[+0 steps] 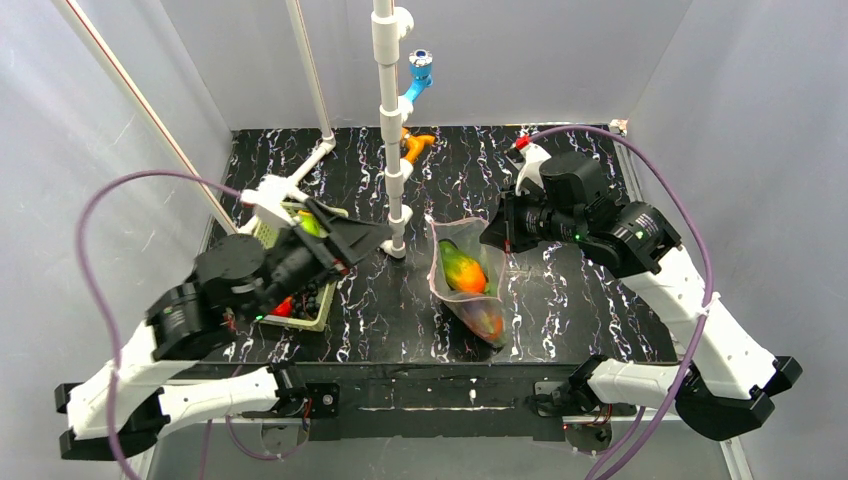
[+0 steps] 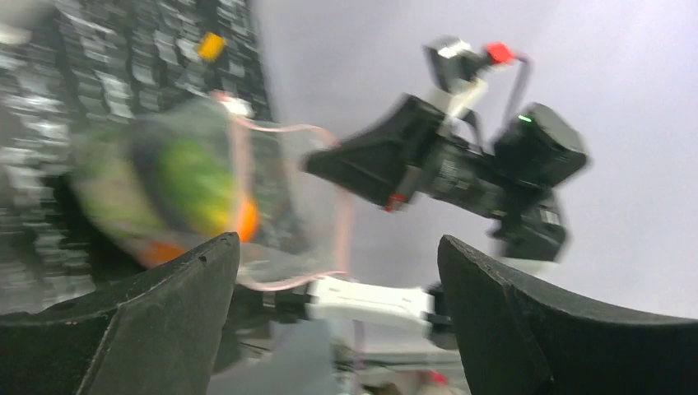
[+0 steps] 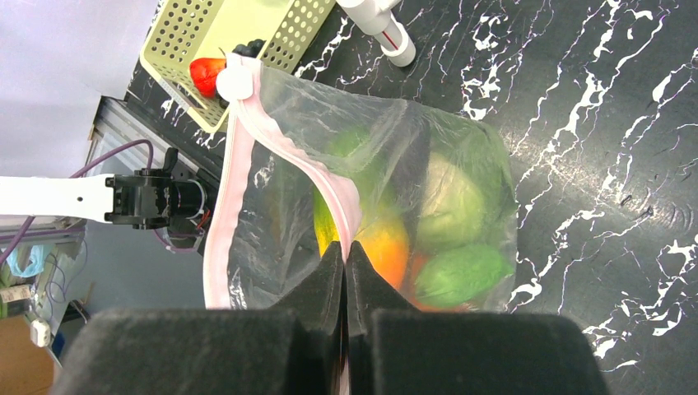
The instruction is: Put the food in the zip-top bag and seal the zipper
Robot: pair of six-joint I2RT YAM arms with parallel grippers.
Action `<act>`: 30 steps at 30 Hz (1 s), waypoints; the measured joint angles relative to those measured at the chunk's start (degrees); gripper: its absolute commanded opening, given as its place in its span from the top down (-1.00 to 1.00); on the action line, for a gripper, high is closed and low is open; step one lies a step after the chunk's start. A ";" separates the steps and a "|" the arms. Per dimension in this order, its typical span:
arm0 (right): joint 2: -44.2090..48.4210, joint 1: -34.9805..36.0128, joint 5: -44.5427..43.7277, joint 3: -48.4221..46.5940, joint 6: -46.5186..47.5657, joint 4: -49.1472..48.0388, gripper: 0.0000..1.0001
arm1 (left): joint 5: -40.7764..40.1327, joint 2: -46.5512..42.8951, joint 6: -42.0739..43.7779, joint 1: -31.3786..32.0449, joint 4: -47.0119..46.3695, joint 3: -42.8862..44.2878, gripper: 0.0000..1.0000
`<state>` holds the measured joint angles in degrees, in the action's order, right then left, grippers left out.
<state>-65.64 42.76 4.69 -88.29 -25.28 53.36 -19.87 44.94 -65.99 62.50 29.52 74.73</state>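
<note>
Right hand [image 3: 346,247] is clamped on the zipper [image 3: 221,214], left hand [image 2: 337,244] open. That zip-top bag [image 3: 288,115] looks floppy and slick; grab the strip.

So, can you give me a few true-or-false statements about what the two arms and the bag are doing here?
1. The right gripper is shut on the pink zipper. True.
2. The left gripper holds a fruit. False: it is open and empty.
3. The zip-top bag is empty. False: green and orange food lies inside.
4. A red piece lies in the basket. True.
5. The zipper is sealed along its length. False: the bag's mouth gapes open.
</note>
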 measured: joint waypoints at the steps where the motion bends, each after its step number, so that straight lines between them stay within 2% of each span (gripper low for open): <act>1: 0.10 0.00 -0.02 0.00 0.02 0.00 0.97 | -2.25 -0.94 1.42 0.00 4.19 1.44 -0.78; 5: 1.06 0.00 -0.21 0.04 0.16 0.00 0.97 | -12.72 -3.23 4.46 -0.02 24.09 5.54 -0.85; 9: 2.24 0.00 -0.22 0.28 0.19 -0.05 0.97 | -20.16 0.31 4.48 -0.02 41.48 5.96 -0.96; 11: 2.53 0.00 -0.20 0.81 0.20 -0.05 0.97 | -22.79 4.03 4.51 -0.15 47.12 5.76 -0.96; 14: 2.49 0.00 -0.20 1.27 0.22 0.07 0.97 | -24.58 7.88 7.10 -3.12 49.08 3.00 -0.97; 16: 2.50 0.00 -0.20 1.35 0.20 0.13 0.97 | -22.40 8.47 12.08 -10.27 46.13 -0.91 -0.96; 20: 2.54 0.00 -0.20 1.36 0.22 0.28 0.97 | -15.48 8.31 22.75 -31.80 38.94 -8.78 -0.96; 22: 2.62 0.00 -0.20 1.36 0.21 0.39 0.97 | -14.19 9.44 25.35 -38.54 36.94 -10.04 -0.96; 27: 3.03 0.00 -0.12 1.36 0.18 0.46 0.97 | -7.24 15.37 27.24 -57.15 30.37 -15.08 -0.97; 30: 3.37 0.00 -0.13 1.36 0.18 0.46 0.97 | -2.48 17.56 24.92 -64.56 27.91 -20.01 -0.96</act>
<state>-62.27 42.76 4.56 -86.94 -25.10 53.82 -22.34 62.50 -41.07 -2.06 57.43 54.71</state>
